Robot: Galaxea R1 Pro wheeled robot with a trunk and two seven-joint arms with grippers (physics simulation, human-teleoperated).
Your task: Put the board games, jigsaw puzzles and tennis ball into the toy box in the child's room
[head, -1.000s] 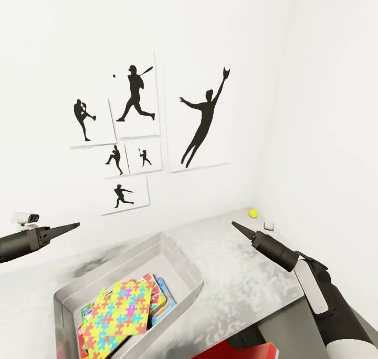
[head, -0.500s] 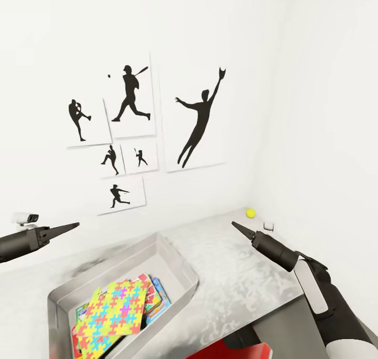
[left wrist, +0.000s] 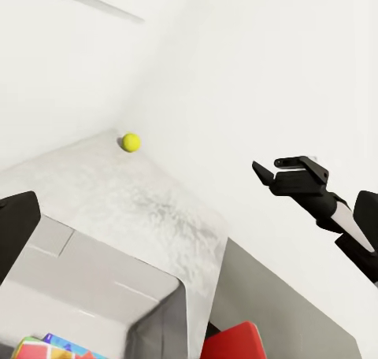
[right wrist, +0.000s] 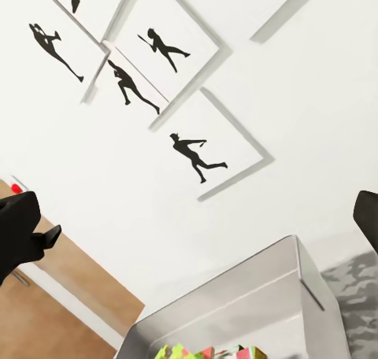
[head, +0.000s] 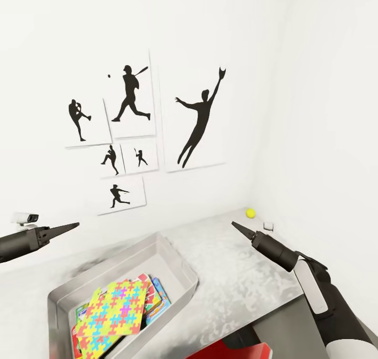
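The pale grey toy box (head: 178, 255) stands on the table (head: 236, 283) at the lower left. A jigsaw puzzle (head: 115, 309) of bright interlocking pieces lies on top inside it, with printed board games (head: 160, 295) showing beneath its edge. The tennis ball (head: 251, 212) rests at the table's far right corner by the wall, also visible as the small yellow ball (left wrist: 131, 142) in the left wrist view. My left gripper (head: 73, 225) hovers left of the box, open and empty. My right gripper (head: 236, 225) hangs over the table between box and ball, open and empty.
Framed baseball silhouettes (head: 131, 93) hang on the white wall behind the table. A small white part of my right arm shows near the ball in the head view. A red object (head: 236, 351) shows below the table's near edge. A white device (head: 25, 218) sits at far left.
The camera has shifted, so the box, pictures and ball slid slightly left in the head view. Both arms hold the same pose.
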